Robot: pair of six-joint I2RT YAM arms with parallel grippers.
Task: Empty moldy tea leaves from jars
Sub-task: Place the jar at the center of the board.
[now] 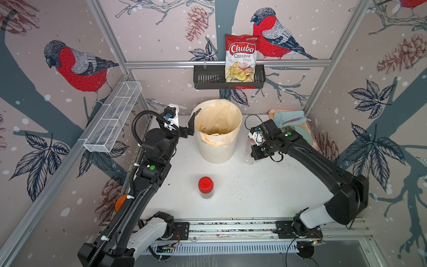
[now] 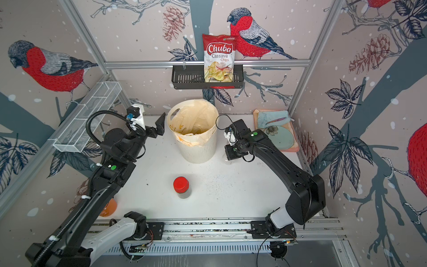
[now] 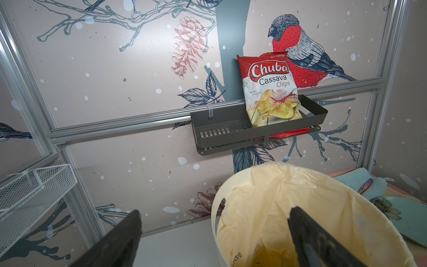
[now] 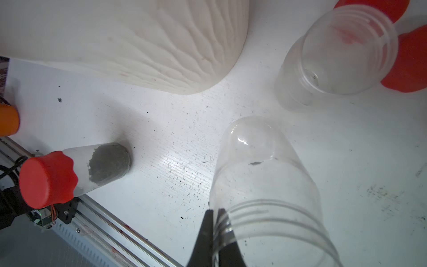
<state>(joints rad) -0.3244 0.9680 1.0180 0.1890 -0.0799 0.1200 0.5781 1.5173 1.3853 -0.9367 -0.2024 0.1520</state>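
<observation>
While stretched toward bin (image 1: 219, 152) rim, left gripper (image 1: 194, 120): hovered, spread wide.
right gripper (image 4: 215, 211): angled down, pinched open jar (image 4: 265, 185) rim.

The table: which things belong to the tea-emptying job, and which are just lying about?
Job: capped jar, its tea leaves, emptied jar in right gripper, second open jar, red lids, bin.
Lying about: chips bag, wire basket, tray with cloth and plate.

Right end effector (image 4: 215, 215) unseen beneath its wrist in both top views; red lids (image 4: 413, 62) edge-cropped.
</observation>
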